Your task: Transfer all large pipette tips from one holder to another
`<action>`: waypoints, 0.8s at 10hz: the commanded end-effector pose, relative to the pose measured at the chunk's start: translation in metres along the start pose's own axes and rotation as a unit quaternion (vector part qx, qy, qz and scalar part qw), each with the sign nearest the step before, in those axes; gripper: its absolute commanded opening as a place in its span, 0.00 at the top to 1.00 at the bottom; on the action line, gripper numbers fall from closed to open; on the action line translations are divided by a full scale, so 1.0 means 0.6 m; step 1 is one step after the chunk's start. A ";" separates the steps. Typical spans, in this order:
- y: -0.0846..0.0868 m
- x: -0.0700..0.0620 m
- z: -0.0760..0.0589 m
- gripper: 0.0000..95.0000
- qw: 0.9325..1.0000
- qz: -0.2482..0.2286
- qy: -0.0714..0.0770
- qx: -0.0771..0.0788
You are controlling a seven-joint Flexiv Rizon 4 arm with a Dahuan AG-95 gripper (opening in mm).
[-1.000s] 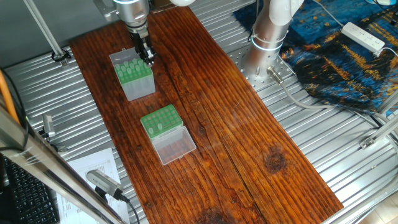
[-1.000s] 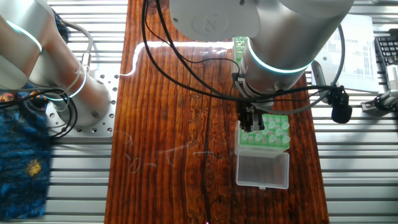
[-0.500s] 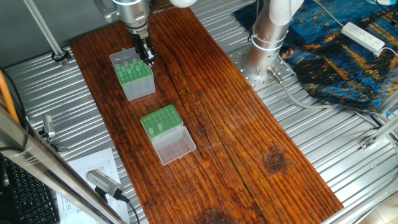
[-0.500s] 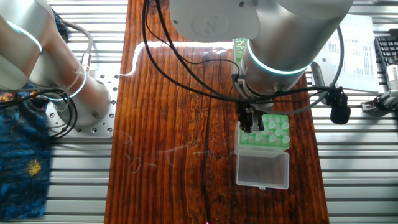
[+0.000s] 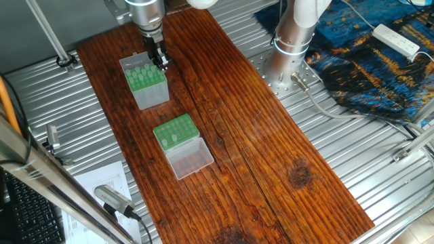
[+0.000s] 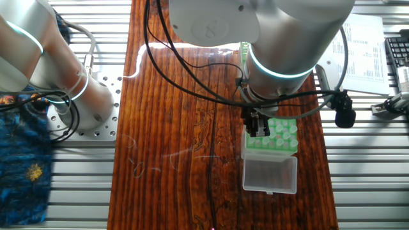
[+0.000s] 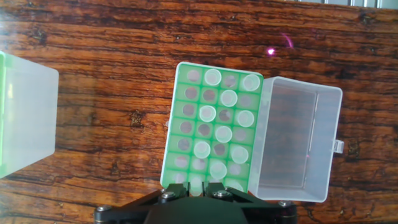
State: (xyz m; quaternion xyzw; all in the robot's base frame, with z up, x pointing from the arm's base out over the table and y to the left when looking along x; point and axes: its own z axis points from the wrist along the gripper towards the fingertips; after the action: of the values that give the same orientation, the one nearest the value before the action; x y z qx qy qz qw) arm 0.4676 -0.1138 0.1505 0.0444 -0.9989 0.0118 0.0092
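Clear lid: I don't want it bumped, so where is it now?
In the hand view the clear lid lies open on the wooden board, against the low green rack's right side, opposite the taller box.

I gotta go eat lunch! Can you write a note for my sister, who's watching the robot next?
Gripper: hangs at the far right edge of the tall grey-sided box with a green hole plate. Open or shut can't be told.
The low green rack sits further along the wooden board, its clear plastic lid open.
Done: roughly ten pale cone-shaped pipette tips stand in the low rack.
Left: more tips show in the tall box, and many rack holes are free.
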 end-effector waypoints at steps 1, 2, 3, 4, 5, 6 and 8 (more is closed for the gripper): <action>0.000 -0.001 0.001 1.00 1.000 0.000 0.000 0.001; 0.000 -0.001 0.002 1.00 1.000 -0.003 0.000 0.001; 0.000 -0.001 0.002 1.00 1.000 -0.004 0.000 0.001; -0.001 -0.001 0.002 1.00 1.000 -0.004 -0.001 0.001; -0.001 -0.001 0.001 1.00 1.000 -0.005 -0.001 0.001; -0.001 -0.001 0.001 1.00 1.000 -0.007 -0.001 0.000; -0.001 -0.001 0.001 0.80 1.000 -0.008 -0.002 -0.001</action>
State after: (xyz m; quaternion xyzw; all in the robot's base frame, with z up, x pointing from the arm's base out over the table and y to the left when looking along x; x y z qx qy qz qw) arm 0.4677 -0.1146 0.1497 0.0520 -0.9986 0.0105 0.0073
